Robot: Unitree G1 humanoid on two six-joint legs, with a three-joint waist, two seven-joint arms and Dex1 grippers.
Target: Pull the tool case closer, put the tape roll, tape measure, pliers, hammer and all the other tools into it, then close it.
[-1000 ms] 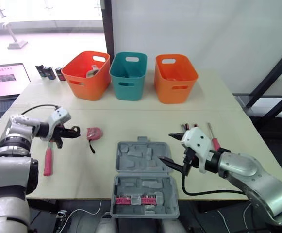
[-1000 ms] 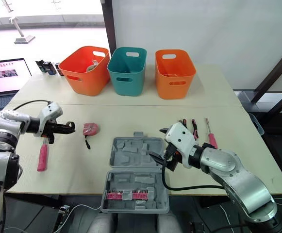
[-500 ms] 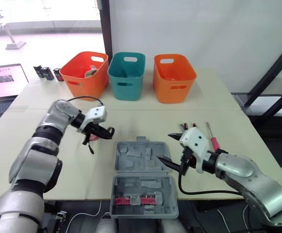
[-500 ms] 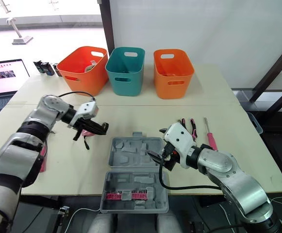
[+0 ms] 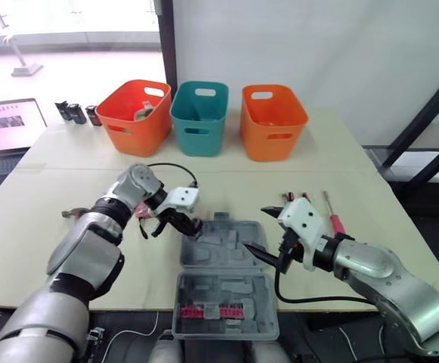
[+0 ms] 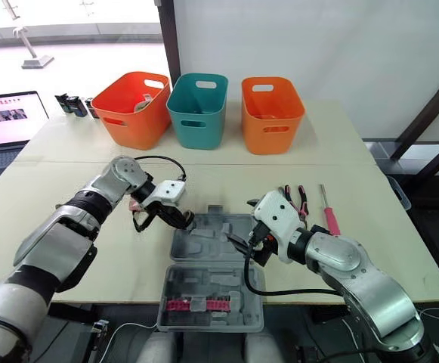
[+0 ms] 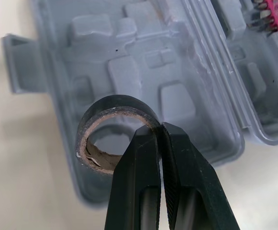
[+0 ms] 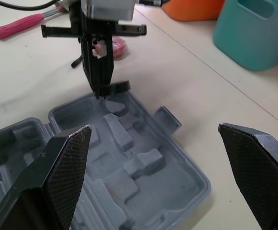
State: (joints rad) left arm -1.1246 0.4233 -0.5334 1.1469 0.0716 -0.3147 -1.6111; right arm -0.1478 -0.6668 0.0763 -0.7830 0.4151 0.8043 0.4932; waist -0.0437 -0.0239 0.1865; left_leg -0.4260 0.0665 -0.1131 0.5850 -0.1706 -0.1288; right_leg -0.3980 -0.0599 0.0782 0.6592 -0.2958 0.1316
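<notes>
Left eye view: left hand (image 5: pixel 192 227), clamped on the tape roll (image 7: pixel 114 102), has swung in from the left side of the worktop (image 5: pixel 340 151) to over the far-left corner of the open tool case (image 5: pixel 227 291). Roll looks ready to drop in. Right hand (image 5: pixel 258 229) hovers, fingers apart, at the case's right edge.

Your tool case (image 5: pixel 204 291) lies open and flat at the near edge of the desk (image 5: pixel 355 151). It is grey, with both moulded halves facing up, and the near half carries a row of pink bits (image 5: pixel 208 311). The black tape roll (image 7: pixel 115 103) is held roughly level, pinched by its wall in the left hand (image 7: pixel 160 129), over the left corner of the far half. You cannot tell whether it touches the plastic. The pink tape measure (image 8: pixel 118 46) sits on the desk just left of the case, and the pink-handled hammer (image 8: pixel 19 26) lies farther left. The pliers (image 6: pixel 303 200) and a pink-handled screwdriver (image 6: pixel 327 213) lie to the right of the case.
</notes>
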